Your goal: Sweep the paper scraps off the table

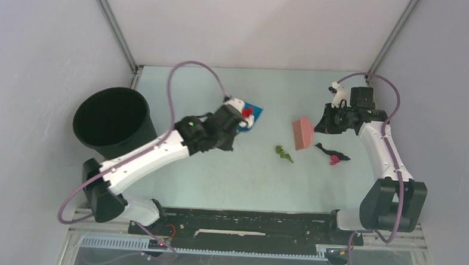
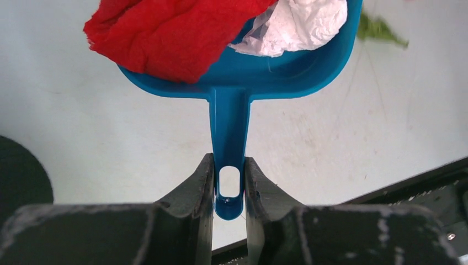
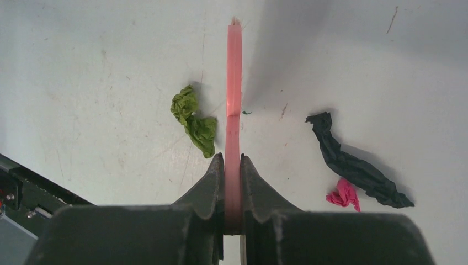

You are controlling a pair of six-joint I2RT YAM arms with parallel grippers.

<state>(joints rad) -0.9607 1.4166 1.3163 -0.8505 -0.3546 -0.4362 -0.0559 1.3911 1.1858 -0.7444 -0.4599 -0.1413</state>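
Already, a red crumpled paper scrap (image 2: 165, 33) and a white scrap (image 2: 303, 25) are held in the blue plastic dustpan (image 2: 265, 74), which is pinched at its handle by the left gripper (image 2: 229, 187). A green scrap (image 3: 196, 124), a black scrap (image 3: 353, 165) and a magenta scrap (image 3: 343, 194) are left on the pale-green table (image 1: 230, 180), near the thin pink brush (image 3: 234, 83) clamped in the right gripper (image 3: 233, 182).

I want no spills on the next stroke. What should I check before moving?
1. Left hand shut on the dustpan handle: ok.
2. Right hand shut on the brush: ok.
3. Red scrap and white scrap in the dustpan: ok.
4. Table swept: not ok; green scrap, black scrap and magenta scrap lie beside the brush.
5. Dustpan lip flat on the table: cannot tell.
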